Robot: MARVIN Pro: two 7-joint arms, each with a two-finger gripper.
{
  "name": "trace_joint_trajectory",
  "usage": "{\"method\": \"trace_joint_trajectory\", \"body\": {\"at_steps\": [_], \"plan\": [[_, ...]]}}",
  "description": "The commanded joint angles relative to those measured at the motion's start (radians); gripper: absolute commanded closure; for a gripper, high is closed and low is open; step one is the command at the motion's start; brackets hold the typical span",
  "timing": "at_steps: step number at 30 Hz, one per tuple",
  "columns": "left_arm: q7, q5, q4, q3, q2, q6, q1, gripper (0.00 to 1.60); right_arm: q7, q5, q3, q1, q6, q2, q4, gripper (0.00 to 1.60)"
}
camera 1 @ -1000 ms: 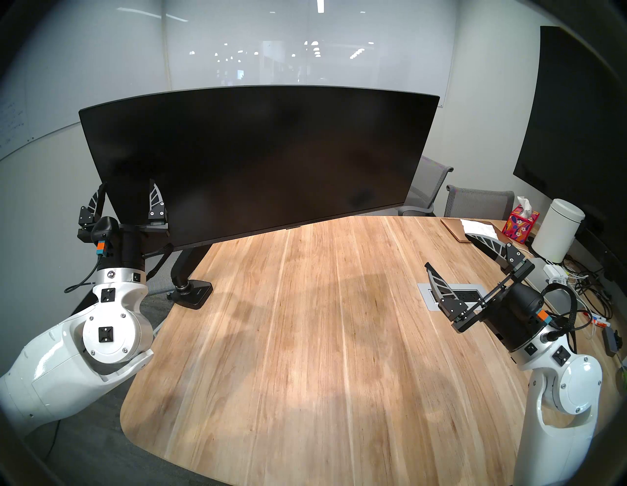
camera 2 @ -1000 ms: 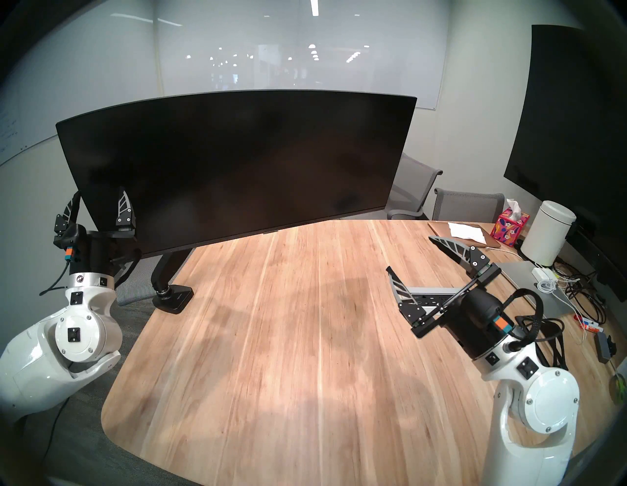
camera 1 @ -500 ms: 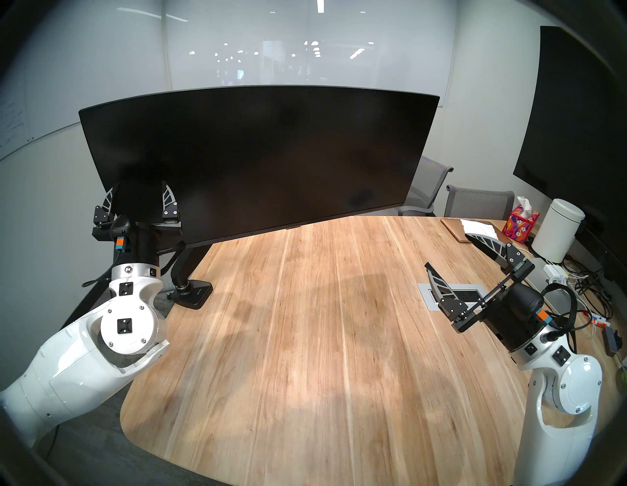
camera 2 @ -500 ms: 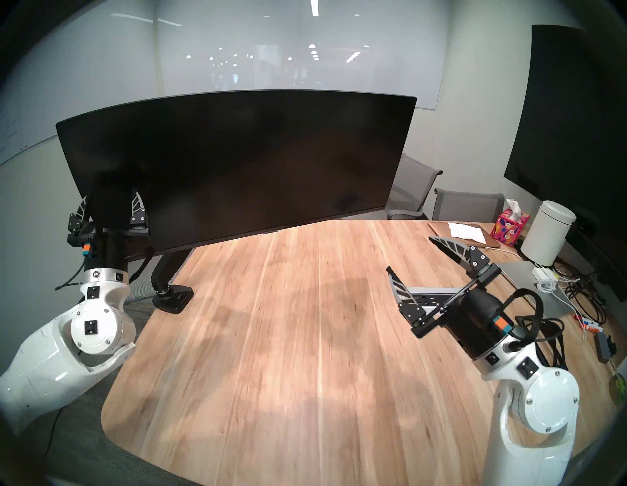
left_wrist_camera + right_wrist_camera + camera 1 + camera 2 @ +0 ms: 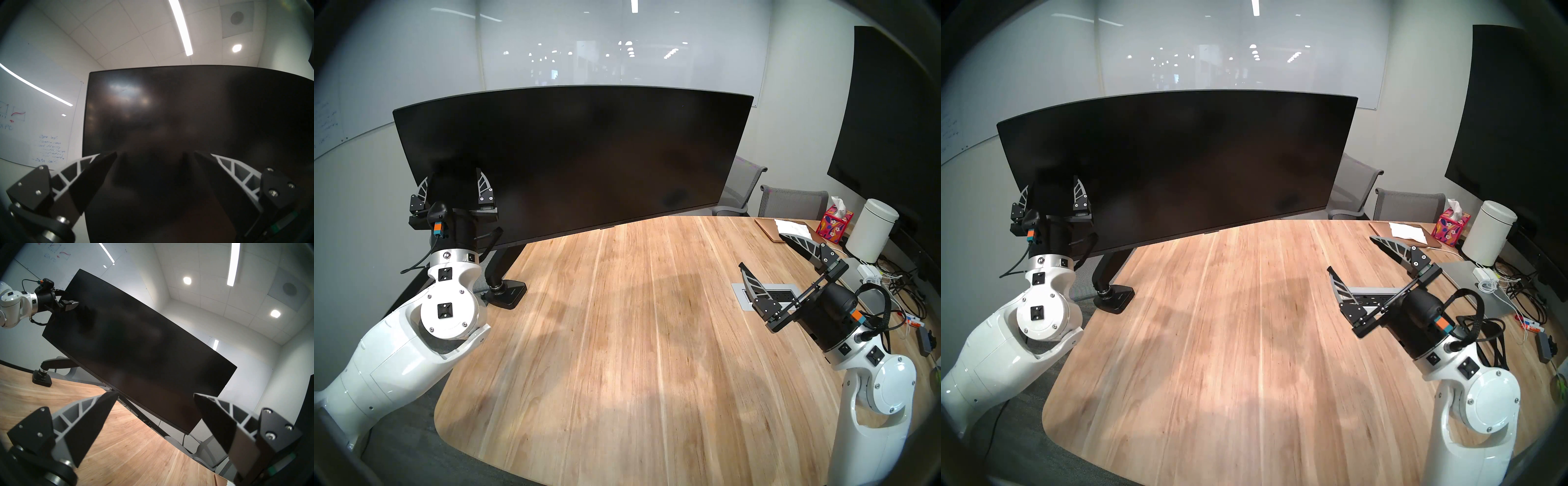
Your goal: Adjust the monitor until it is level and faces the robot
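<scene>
The monitor (image 5: 575, 159) is a wide curved black screen, dark, on a black arm with a clamp base (image 5: 507, 293) at the table's far left edge. It hangs tilted, its left end lower than its right. My left gripper (image 5: 453, 174) is open and points at the screen's lower left part. In the left wrist view (image 5: 155, 152) its tips are just in front of the glass, with their reflections close by. My right gripper (image 5: 762, 251) is open and empty above the table's right side, far from the monitor (image 5: 136, 348).
The wooden table (image 5: 636, 356) has a power outlet panel (image 5: 765, 295) under my right gripper. A tissue box (image 5: 834, 224), a white canister (image 5: 872, 234) and tangled cables (image 5: 897, 292) lie at the right. A wall screen (image 5: 890, 118) and grey chairs (image 5: 792, 202) stand behind.
My left arm has moved right and up, carrying its open gripper from the monitor's left edge to in front of the lower left screen. The monitor and right arm have not moved.
</scene>
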Motion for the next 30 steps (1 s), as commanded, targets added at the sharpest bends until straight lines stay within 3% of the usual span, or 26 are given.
{"method": "trace_joint_trajectory", "body": {"at_steps": [1, 18, 30], "plan": [[0.002, 0.012, 0.012, 0.002, -0.024, 0.005, -0.047, 0.00, 0.003, 0.006, 0.001, 0.002, -0.001, 0.002, -0.017, 0.00], [-0.001, -0.023, 0.040, -0.028, -0.032, -0.006, -0.049, 0.00, 0.003, 0.006, 0.001, 0.002, -0.001, 0.002, -0.017, 0.00], [-0.026, -0.035, 0.088, -0.013, -0.034, 0.000, -0.082, 0.00, 0.003, 0.006, 0.001, 0.002, -0.001, 0.002, -0.017, 0.00]]}}
